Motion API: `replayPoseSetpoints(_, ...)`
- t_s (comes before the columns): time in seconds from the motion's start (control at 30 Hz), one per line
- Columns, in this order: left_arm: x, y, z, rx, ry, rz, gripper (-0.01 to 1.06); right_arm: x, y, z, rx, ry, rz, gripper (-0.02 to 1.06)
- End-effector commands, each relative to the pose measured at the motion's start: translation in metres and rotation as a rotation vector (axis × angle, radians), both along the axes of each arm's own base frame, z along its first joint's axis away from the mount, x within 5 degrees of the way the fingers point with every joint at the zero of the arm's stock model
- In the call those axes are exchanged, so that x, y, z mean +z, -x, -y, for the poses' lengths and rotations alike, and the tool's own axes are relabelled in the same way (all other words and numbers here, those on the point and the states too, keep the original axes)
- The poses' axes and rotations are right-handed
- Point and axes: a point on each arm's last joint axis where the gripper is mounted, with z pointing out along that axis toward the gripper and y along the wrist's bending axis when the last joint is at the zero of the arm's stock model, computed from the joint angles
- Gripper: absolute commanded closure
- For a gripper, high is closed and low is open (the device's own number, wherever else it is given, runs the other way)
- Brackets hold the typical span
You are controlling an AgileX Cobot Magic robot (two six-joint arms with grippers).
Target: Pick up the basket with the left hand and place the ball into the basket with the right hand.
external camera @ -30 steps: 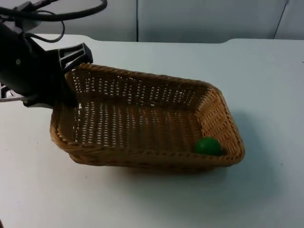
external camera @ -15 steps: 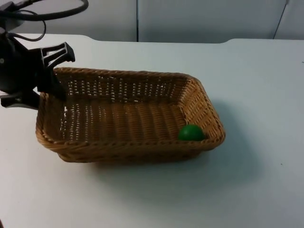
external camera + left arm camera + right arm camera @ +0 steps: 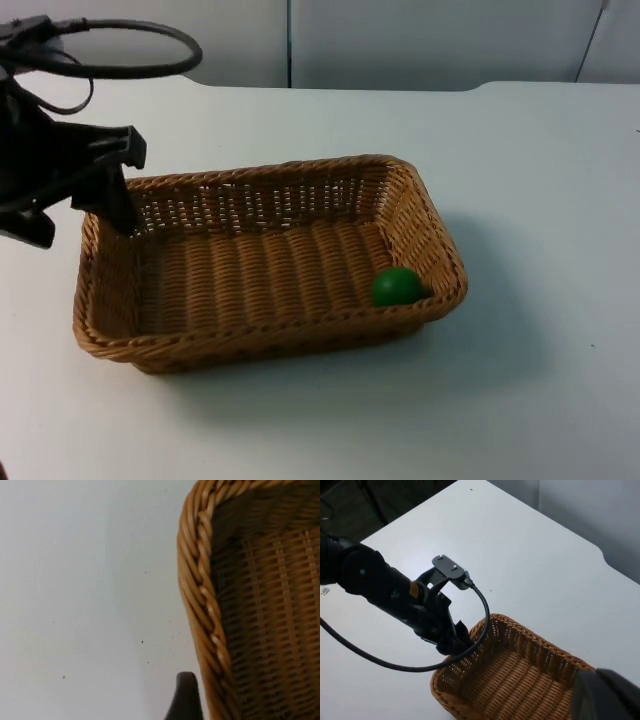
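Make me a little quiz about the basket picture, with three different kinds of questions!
1. True or false: the green ball lies inside the wicker basket.
2. The left gripper is at which part of the basket? A) the rim at a corner B) the floor in the middle C) the side wall next to the ball
3. Fill in the blank: the basket sits on a ____ table.

Key: 1 true. 2 A; the left wrist view shows a fingertip just outside the braided rim. 3 white.
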Motion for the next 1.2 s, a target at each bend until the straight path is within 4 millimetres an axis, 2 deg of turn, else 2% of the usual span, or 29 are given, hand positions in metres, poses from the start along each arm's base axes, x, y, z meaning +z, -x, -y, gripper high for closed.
replayPoseSetpoints(0.0, 0.018, -0.004, 0.001, -0.039, -0.011, -0.027, 0.54, 0.004, 0.002, 0.001, -0.002, -0.015, 0.017, 1.05)
replayPoseSetpoints(0.03, 0.018, -0.004, 0.001, -0.039, -0.011, -0.027, 0.54, 0.004, 0.002, 0.001, -0.002, -0.015, 0.017, 1.05)
replayPoseSetpoints(0.1, 0.034, -0.003, 0.002, -0.113, -0.034, -0.102, 0.90, 0.004, 0.002, 0.001, -0.003, -0.014, 0.018, 1.05)
replayPoseSetpoints(0.13, 0.043, -0.003, 0.001, -0.145, -0.060, -0.106, 1.05, 0.004, 0.002, 0.001, -0.003, -0.012, 0.019, 1.05)
replayPoseSetpoints(0.17, 0.043, -0.003, 0.001, -0.145, -0.060, -0.106, 1.05, 0.004, 0.002, 0.001, -0.003, -0.012, 0.019, 1.05)
replayPoseSetpoints(0.3, 0.090, 0.017, -0.013, -0.110, -0.150, 0.011, 1.05, 0.003, 0.002, 0.002, -0.004, 0.007, 0.017, 1.05)
replayPoseSetpoints(0.33, 0.090, 0.017, -0.013, -0.110, -0.150, 0.011, 1.05, 0.003, 0.002, 0.002, -0.004, 0.007, 0.017, 1.05)
replayPoseSetpoints(0.37, 0.104, 0.028, -0.018, -0.094, -0.171, 0.061, 1.05, 0.002, 0.002, 0.003, -0.004, 0.017, 0.014, 1.05)
replayPoseSetpoints(0.47, 0.137, 0.071, -0.029, -0.081, -0.187, 0.198, 1.05, 0.000, 0.002, 0.005, -0.011, 0.050, 0.015, 1.05)
replayPoseSetpoints(0.5, 0.153, 0.101, -0.035, -0.087, -0.183, 0.258, 1.05, 0.000, 0.002, 0.005, -0.011, 0.053, 0.013, 1.05)
replayPoseSetpoints(0.53, 0.153, 0.101, -0.035, -0.087, -0.183, 0.258, 1.05, 0.000, 0.002, 0.005, -0.011, 0.053, 0.013, 1.05)
replayPoseSetpoints(0.67, 0.179, 0.183, -0.051, -0.102, -0.175, 0.397, 1.05, 0.001, 0.003, 0.010, -0.033, 0.087, 0.023, 1.05)
replayPoseSetpoints(0.7, 0.179, 0.183, -0.051, -0.102, -0.175, 0.397, 1.05, 0.001, 0.003, 0.010, -0.033, 0.087, 0.023, 1.05)
replayPoseSetpoints(0.8, 0.191, 0.230, -0.060, -0.077, -0.148, 0.599, 1.05, 0.006, 0.009, 0.013, -0.050, 0.065, 0.029, 1.05)
replayPoseSetpoints(0.87, 0.189, 0.257, -0.065, -0.072, -0.140, 0.676, 1.05, 0.010, 0.014, 0.016, -0.049, 0.067, 0.033, 1.05)
replayPoseSetpoints(0.9, 0.189, 0.257, -0.065, -0.072, -0.140, 0.676, 1.05, 0.010, 0.014, 0.016, -0.049, 0.067, 0.033, 1.05)
replayPoseSetpoints(0.97, 0.182, 0.281, -0.070, -0.085, -0.151, 0.756, 1.05, 0.013, 0.020, 0.023, -0.073, 0.095, 0.054, 1.05)
replayPoseSetpoints(1.03, 0.168, 0.298, -0.074, -0.078, -0.152, 0.810, 1.05, 0.014, 0.026, 0.033, -0.129, 0.128, 0.075, 1.05)
replayPoseSetpoints(1.07, 0.168, 0.298, -0.074, -0.078, -0.152, 0.810, 1.05, 0.014, 0.026, 0.033, -0.129, 0.128, 0.075, 1.05)
replayPoseSetpoints(1.17, 0.152, 0.316, -0.078, -0.066, -0.147, 0.879, 1.05, 0.009, 0.039, 0.049, -0.221, 0.146, 0.103, 1.05)
